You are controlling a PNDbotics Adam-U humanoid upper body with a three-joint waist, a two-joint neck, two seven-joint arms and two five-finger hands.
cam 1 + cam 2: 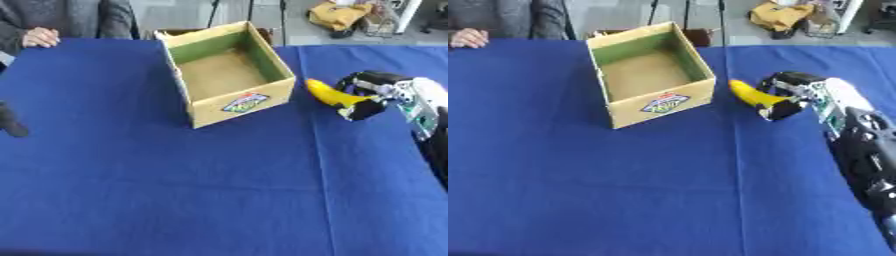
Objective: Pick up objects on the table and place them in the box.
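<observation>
Blue tablecloth is lying bare up front. At nine o'clock a dark shape – perhaps the left hand – is showing; its fingers I cannot tell. At centre the box is sitting open. At three o'clock the right hand is curling round the banana – its free tip is pointing toward the box's near wall and could clip it, I'd guess.

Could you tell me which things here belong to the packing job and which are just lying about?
Job: banana, held in the right hand; open box; blue table.
Lying about: yellow bag on the floor beyond the table.
</observation>
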